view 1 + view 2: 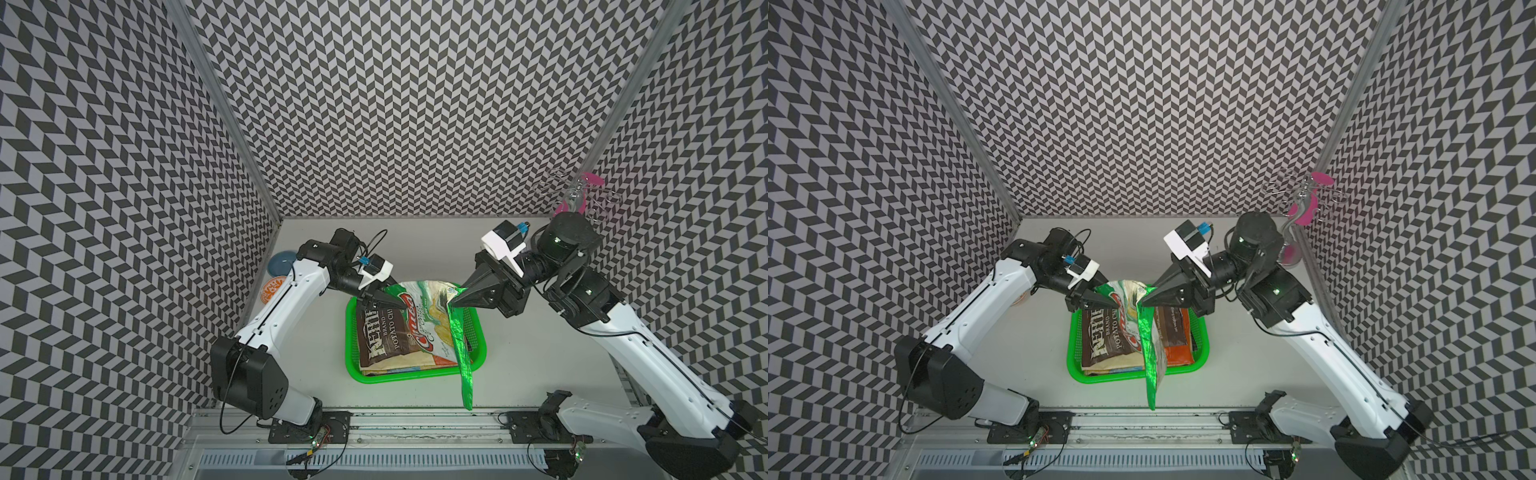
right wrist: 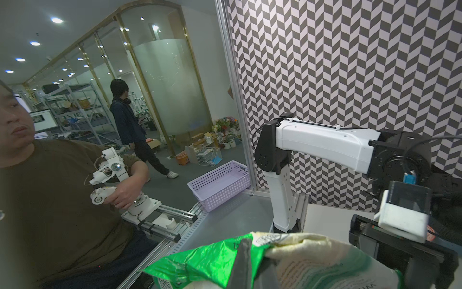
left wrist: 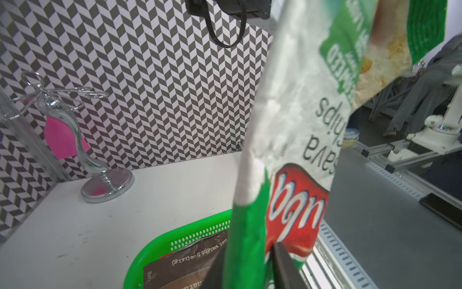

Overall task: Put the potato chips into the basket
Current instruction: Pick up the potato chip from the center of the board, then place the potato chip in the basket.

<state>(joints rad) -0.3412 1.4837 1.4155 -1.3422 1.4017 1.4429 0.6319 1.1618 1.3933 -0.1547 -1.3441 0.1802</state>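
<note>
The green and white chip bag (image 1: 428,316) is hanging in the air just over the green basket (image 1: 353,370), which is sitting in the middle of the desk (image 1: 540,353) with a brown chip bag (image 1: 382,336) lying inside it. The left pincer (image 1: 401,306) is closing on one side of the hanging bag and the right pincer (image 1: 454,301) is pinching the other side, squeezing tight on it. A blue bowl (image 1: 280,262) and an orange bowl (image 1: 271,291) are sitting by the wall beside the left arm.

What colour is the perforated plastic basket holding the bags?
The rectangular basket is bright green; a top view shows it best.
</note>
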